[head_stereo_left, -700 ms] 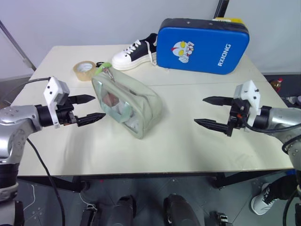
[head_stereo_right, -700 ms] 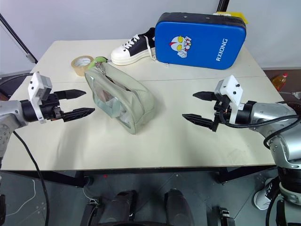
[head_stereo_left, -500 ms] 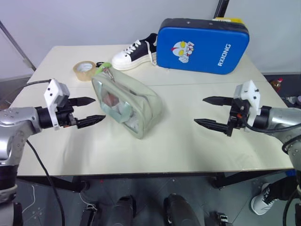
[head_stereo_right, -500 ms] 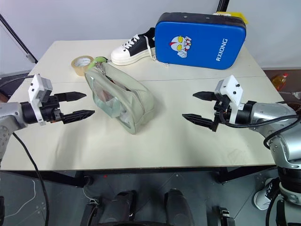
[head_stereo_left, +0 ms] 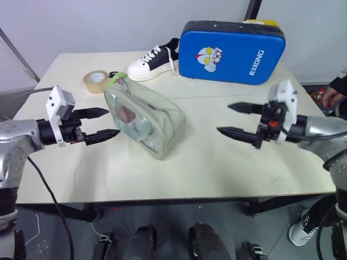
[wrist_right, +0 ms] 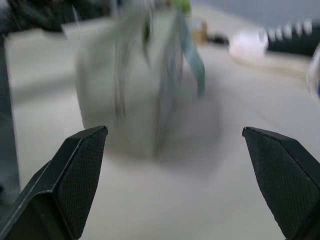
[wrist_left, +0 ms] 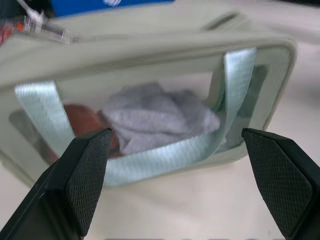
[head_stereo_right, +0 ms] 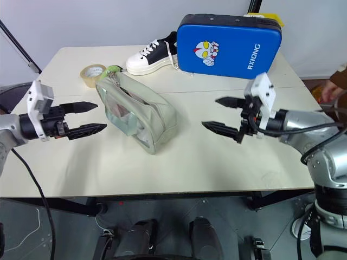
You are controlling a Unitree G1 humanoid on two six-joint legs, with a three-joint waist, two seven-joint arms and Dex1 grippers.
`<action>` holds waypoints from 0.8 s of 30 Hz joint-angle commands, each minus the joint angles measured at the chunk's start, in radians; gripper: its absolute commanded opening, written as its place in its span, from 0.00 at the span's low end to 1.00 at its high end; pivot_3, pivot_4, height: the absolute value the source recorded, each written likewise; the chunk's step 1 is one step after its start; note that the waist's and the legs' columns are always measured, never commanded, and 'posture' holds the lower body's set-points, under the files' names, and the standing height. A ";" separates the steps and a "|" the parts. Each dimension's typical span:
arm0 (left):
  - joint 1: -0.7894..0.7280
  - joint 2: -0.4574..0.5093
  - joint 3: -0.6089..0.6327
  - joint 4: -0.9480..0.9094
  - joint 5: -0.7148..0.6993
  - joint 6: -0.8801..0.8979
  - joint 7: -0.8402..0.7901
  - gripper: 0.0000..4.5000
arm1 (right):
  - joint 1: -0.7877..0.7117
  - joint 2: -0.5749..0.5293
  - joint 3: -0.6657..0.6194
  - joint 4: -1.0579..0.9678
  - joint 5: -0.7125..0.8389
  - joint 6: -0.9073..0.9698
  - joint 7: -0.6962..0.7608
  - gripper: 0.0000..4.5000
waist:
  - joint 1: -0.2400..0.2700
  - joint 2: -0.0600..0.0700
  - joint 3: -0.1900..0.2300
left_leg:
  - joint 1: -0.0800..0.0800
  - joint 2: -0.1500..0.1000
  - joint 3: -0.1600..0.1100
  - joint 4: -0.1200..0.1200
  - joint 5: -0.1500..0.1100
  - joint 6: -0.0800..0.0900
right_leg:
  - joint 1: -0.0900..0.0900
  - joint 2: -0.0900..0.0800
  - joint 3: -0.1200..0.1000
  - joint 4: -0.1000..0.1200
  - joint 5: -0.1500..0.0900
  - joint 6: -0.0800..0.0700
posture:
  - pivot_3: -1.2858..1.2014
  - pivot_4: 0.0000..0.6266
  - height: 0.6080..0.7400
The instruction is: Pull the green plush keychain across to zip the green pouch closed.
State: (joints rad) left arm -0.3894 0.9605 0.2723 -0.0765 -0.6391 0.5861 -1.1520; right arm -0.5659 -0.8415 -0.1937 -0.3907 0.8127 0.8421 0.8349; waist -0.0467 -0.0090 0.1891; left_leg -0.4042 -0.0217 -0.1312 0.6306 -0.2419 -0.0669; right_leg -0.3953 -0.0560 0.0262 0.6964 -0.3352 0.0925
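Both tools, left (head_stereo_left: pixel 103 124) and right (head_stereo_left: pixel 234 119), spread wide, empty, flanking green pouch (head_stereo_left: pixel 145 119) mid-counter, keychain (head_stereo_left: pixel 117 79) untouched.

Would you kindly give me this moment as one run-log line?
left gripper: open, beside green pouch | right gripper: open, apart from pouch | green plush keychain: untouched at pouch's far end

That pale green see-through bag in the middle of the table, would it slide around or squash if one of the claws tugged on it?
Probably both. The green pouch looks soft: its sides sag and its top is creased, so it would likely crumple under a tug. It lies loose on the smooth table, so it could slide unless held. The cloth bundle inside seems light, adding little anchoring weight.
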 commanded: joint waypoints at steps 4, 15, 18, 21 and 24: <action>-0.049 0.040 0.115 0.042 -0.129 0.103 -0.043 0.98 | -0.144 0.112 0.093 -0.086 0.058 0.094 -0.149 1.00 | 0.002 0.000 0.000 | -0.001 0.000 -0.001 0.001 0.000 0.000 | 0.000 0.000 -0.001 0.000 0.000 0.000 | 0.52 0.24 0.99; -0.049 0.116 0.110 0.135 -0.094 -0.001 -0.223 0.98 | -0.490 0.449 0.437 0.144 -0.147 0.256 -0.367 1.00 | -0.016 0.000 0.000 | -0.002 0.000 -0.001 -0.001 0.001 -0.001 | -0.004 0.000 0.000 0.001 0.001 -0.001 | 0.52 0.24 0.99; -0.043 0.113 0.104 0.136 -0.085 -0.015 -0.235 0.98 | -0.558 0.515 0.486 0.218 -0.184 0.303 -0.371 1.00 | -0.020 0.000 0.000 | -0.003 0.000 -0.001 -0.001 0.001 -0.002 | -0.006 0.000 0.000 0.001 0.001 -0.001 | 0.52 0.24 0.99; -0.044 0.104 0.106 0.133 -0.083 -0.021 -0.237 0.98 | -0.636 0.571 0.544 0.327 -0.242 0.362 -0.385 1.00 | -0.022 0.000 0.000 | -0.005 0.000 -0.002 0.000 0.001 -0.002 | -0.007 -0.001 0.000 0.001 0.001 -0.001 | 0.52 0.24 0.99; -0.043 0.105 0.108 0.130 -0.083 -0.023 -0.239 0.99 | -0.685 0.581 0.606 0.406 -0.322 0.382 -0.388 0.95 | -0.023 0.000 0.000 | -0.005 -0.001 -0.002 0.000 0.001 -0.002 | -0.008 -0.001 0.000 0.002 0.001 -0.001 | 0.52 0.24 0.99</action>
State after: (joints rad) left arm -0.4275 1.0558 0.3654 0.0690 -0.7192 0.5780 -1.3871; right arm -1.2267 -0.2632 0.4099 0.0088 0.5249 1.2233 0.4485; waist -0.0698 -0.0094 0.1888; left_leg -0.4091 -0.0220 -0.1329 0.6299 -0.2407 -0.0690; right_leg -0.4039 -0.0563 0.0264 0.6987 -0.3345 0.0914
